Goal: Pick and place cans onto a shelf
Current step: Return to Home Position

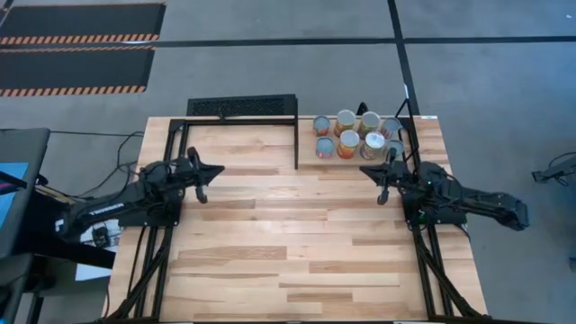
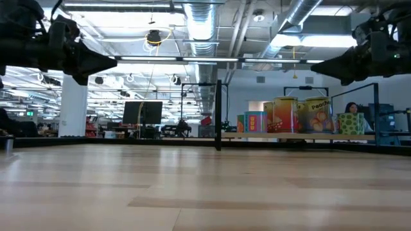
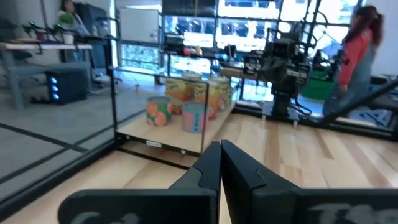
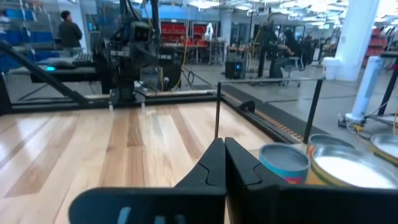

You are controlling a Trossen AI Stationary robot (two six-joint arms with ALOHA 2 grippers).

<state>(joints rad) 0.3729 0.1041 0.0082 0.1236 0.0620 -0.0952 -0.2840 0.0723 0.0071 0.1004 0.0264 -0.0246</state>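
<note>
Several cans (image 1: 351, 135) stand upright in a cluster on the raised shelf at the table's far right part, within the black shelf frame (image 1: 241, 106). They also show in the low view (image 2: 289, 115), the left wrist view (image 3: 186, 106) and the right wrist view (image 4: 283, 163). My left gripper (image 1: 205, 177) hangs shut and empty above the table's left part, pointing right. My right gripper (image 1: 382, 184) hangs shut and empty above the right part, just nearer than the cans, pointing left. Both hover well above the wood in the low view, the left gripper (image 2: 110, 62) and the right gripper (image 2: 316, 64).
The shelf's thin black post (image 1: 297, 144) stands at the shelf's left edge, left of the cans. The wooden tabletop (image 1: 288, 243) lies between and in front of the arms. People stand in the room beyond the table, one in the left wrist view (image 3: 356, 56) and one in the right wrist view (image 4: 69, 31).
</note>
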